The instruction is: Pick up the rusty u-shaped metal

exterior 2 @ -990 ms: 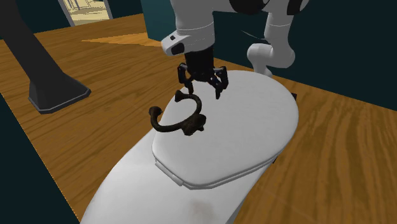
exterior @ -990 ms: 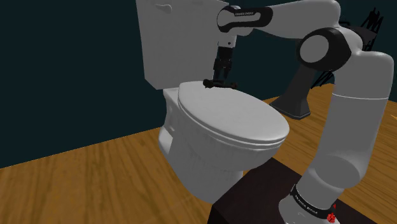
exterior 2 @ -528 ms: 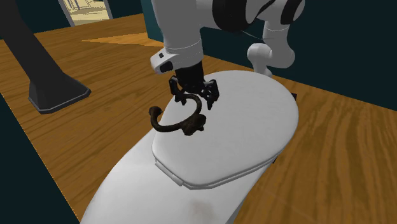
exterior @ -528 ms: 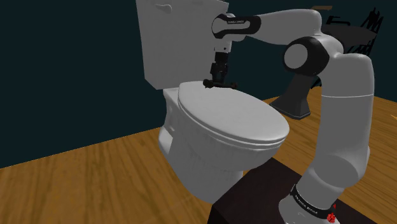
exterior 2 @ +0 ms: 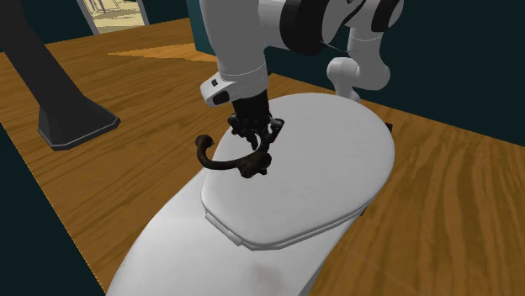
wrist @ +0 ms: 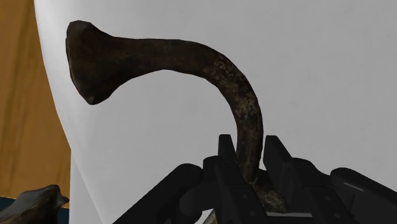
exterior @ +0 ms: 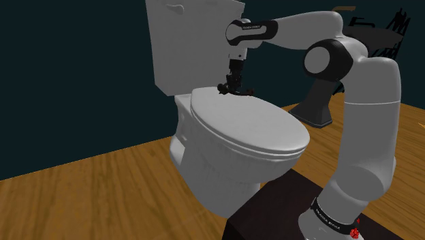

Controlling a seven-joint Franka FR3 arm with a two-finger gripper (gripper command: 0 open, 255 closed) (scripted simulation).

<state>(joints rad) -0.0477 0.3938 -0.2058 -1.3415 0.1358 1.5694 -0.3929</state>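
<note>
Now the black claw (wrist: 249,151), open above a second ago, has dropped and clamps the rusty brown U-shaped metal bar (wrist: 184,56) on the white toilet lid (exterior 2: 336,168); lifting looks next.

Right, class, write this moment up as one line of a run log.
stage: grasp | hand: shut on rusty U-shaped metal | metal: on closed white toilet lid | lift: not yet

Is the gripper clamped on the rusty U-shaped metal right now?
Yes: in the wrist view the gripper has its two black fingers pressed against both sides of the rusty U-shaped metal, clasping its curved bar.
</note>
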